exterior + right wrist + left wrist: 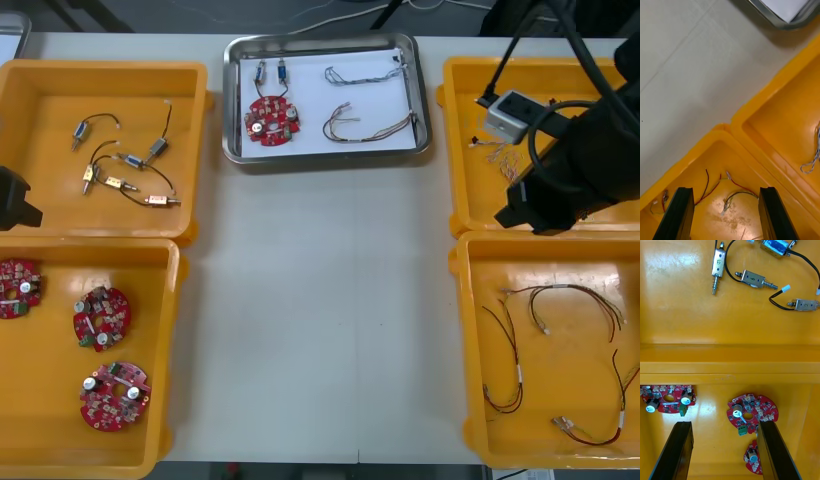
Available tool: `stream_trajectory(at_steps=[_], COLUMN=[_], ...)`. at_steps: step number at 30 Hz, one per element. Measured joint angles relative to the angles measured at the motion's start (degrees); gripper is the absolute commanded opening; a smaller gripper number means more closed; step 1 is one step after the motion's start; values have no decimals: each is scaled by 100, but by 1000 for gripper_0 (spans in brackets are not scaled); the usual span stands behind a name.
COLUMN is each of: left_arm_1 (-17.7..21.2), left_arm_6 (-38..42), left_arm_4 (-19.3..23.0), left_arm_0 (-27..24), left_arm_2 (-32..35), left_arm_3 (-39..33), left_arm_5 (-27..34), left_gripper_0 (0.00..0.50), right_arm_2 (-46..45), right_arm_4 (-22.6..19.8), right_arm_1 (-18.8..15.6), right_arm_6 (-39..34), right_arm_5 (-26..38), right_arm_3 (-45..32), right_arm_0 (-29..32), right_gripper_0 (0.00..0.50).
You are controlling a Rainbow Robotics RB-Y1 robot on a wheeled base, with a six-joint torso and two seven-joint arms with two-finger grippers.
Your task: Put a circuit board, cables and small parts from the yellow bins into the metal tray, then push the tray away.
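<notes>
Right hand [725,192]: released, fingers apart, nothing between them. It hovers over the near right yellow bin [685,165], above loose red and black cables [711,190].

Metal tray [330,154]: far centre of the worktop [320,300], between the 2 far bins, well apart from both hands. It holds 1 circuit board [270,120], 2 small metal parts [271,72] and 2 cables [368,126]. Loading looks complete, so the push is probably the step left.

Key relation: the tray lies farther out than the right hand and toward the robot's left. Its corner shows beyond the fingers in the right wrist view. The tray's long axis runs left-right, so a push away would meet the near long rim square-on. Right hand judged the nearer.

Left hand [724,425]: released and empty, over the left bins [730,367], with spare boards [750,410] beneath it.
</notes>
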Motion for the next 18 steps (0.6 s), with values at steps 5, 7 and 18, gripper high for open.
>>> stream_trajectory(at_steps=[5,7,18], left_arm_1=[0,0,0], left_arm_6=[0,0,0], left_arm_4=[0,0,0], left_arm_0=[1,1,2], left_arm_2=[0,0,0], left_arm_3=[-1,-1,-2], left_arm_5=[0,0,0], left_gripper_0=[500,500,500], right_arm_2=[-734,-1041,-2315], right_arm_4=[-54,-70,28], right_arm_1=[-10,-10,-11], right_arm_6=[-263,-330,-388], right_arm_5=[283,371,633], right_arm_3=[-9,-10,-100], right_arm_0=[600,844,2063], right_gripper_0=[500,500,500])
